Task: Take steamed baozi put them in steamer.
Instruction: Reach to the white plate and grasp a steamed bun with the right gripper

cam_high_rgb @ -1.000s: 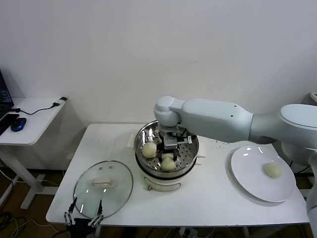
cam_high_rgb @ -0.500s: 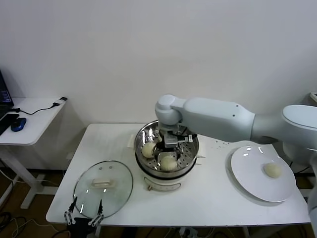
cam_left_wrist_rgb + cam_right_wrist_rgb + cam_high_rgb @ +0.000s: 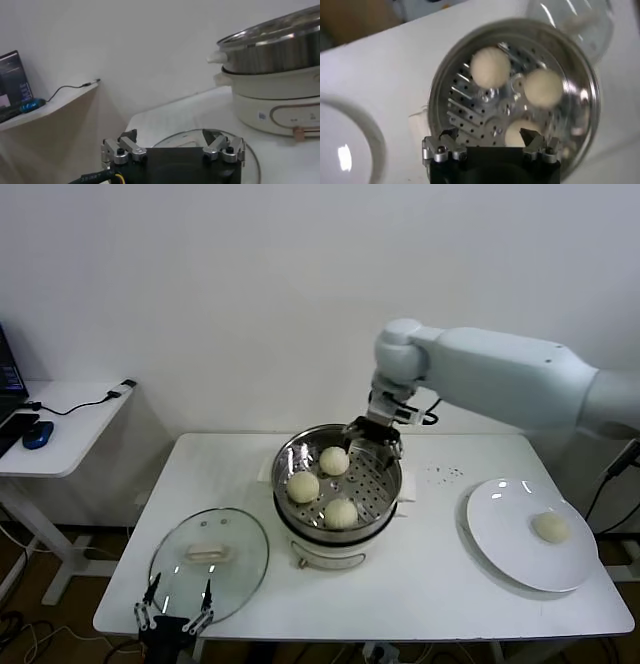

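The steel steamer basket [image 3: 380, 484] sits on its cream pot body [image 3: 330, 546] at the table's middle. Three baozi lie in it: one at the back [image 3: 334, 460], one on the left [image 3: 303, 486], one in front [image 3: 341, 513]. A fourth baozi [image 3: 550, 527] lies on the white plate [image 3: 500, 534] at the right. My right gripper [image 3: 372, 434] hangs open and empty above the steamer's back right rim; its wrist view shows the basket [image 3: 450, 85] with the three buns [image 3: 490, 67] below the gripper [image 3: 489, 136]. My left gripper [image 3: 174, 612] is parked open above the table's front left edge.
A round glass lid [image 3: 209, 562] with a white handle lies on the table left of the steamer, also in the left wrist view [image 3: 200, 140]. A side desk [image 3: 60, 424] with a mouse and cables stands at the far left. The wall is close behind.
My right gripper let go of a baozi at the back of the basket, then rose and moved right, out of the steamer. The basket went from two visible buns to three.
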